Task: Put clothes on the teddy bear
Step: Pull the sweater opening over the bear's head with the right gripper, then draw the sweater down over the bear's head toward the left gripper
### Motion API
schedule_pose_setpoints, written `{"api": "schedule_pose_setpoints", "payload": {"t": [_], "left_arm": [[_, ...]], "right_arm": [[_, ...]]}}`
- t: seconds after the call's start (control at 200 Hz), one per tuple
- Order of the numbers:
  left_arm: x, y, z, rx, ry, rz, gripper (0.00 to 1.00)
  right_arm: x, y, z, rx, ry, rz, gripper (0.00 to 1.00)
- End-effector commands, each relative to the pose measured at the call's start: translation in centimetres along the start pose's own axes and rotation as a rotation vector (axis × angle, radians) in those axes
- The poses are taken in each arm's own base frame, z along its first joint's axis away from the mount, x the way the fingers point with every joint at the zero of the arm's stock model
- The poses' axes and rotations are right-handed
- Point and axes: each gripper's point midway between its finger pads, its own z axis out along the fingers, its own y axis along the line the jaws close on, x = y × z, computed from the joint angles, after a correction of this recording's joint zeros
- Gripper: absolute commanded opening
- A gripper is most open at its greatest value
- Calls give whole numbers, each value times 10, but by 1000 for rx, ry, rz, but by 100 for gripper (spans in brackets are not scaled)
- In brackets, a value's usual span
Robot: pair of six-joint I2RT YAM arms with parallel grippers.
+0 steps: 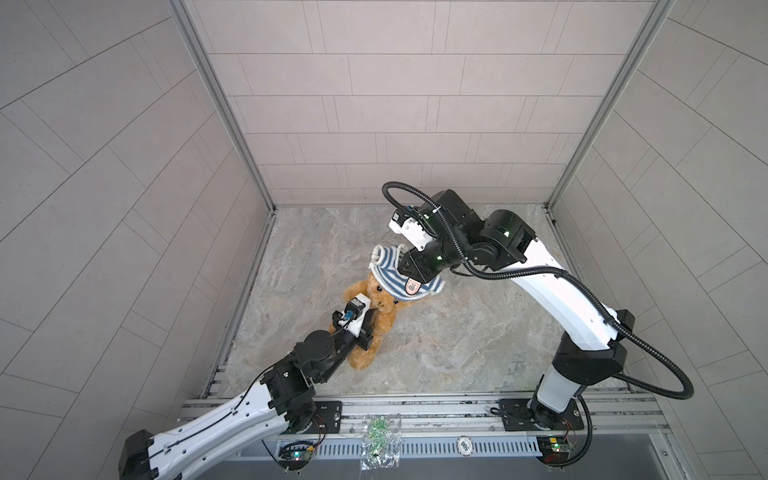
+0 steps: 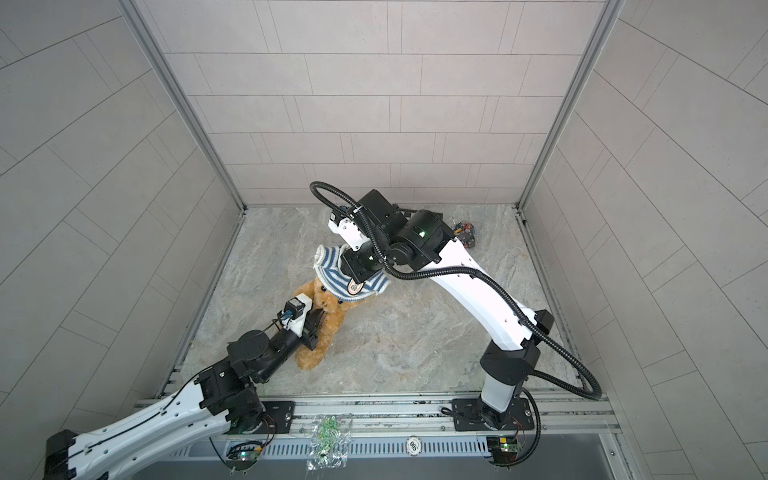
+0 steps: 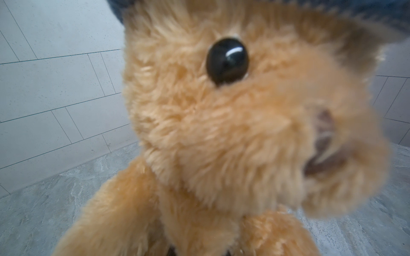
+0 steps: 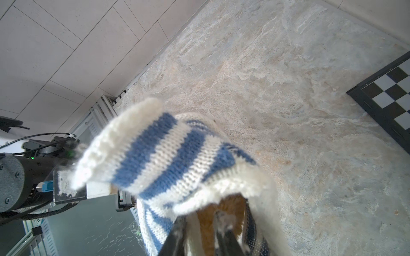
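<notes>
The marbled grey surface [image 1: 457, 332] fills the floor of a cell walled in pale tiles. Two white-and-black arms reach in from the front rail. The right arm [image 1: 557, 299] arches high and bends back toward the middle, while the left arm [image 1: 232, 419] stretches in low from the front left corner.

The teddy bear [image 1: 386, 320] sits left of the middle of the surface, with its head toward the back wall and its legs toward the front rail. Whether its feet touch the surface cannot be told. The left fingers [image 1: 366, 332] are closed around its body, and its face and one black eye fill the left wrist view [image 3: 221, 133].

A blue-and-white striped sweater [image 1: 390, 278] sits over the top of the bear's head like a cap, covering one ear in both top views [image 2: 332, 274]. The right fingers [image 4: 173, 239] are pinched on the sweater's white hem, and golden fur shows inside the opening.

In the right wrist view, a black-and-white checkerboard [image 4: 390, 97] lies at the edge of the surface. A clear bag of green bits [image 1: 380, 436] rests on the front rail. A small red-and-white badge [image 1: 411, 286] is sewn on the sweater's front.
</notes>
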Motion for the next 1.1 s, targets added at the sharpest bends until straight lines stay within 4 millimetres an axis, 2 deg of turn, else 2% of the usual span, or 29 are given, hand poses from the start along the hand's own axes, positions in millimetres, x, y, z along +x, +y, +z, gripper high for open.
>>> {"api": "schedule_pose_setpoints", "payload": {"t": [0.0,0.14,0.325,0.806,1.096], "left_arm": [[-25,0,-3,9,-86,-22,0],[-25,0,-3,11,-84,-23,0],[-25,-1,-3,14,-83,-19,0],[-26,-2,-1,18,-79,-13,0],[-28,-1,-1,12,-85,-14,0]], "right_arm": [[-4,-2,-18,-32,-54,35,25],[-4,-7,-24,-36,-75,49,24],[0,-9,-19,-38,-56,49,23],[17,6,2,-128,54,24,22],[34,15,11,-177,144,5,22]]}}
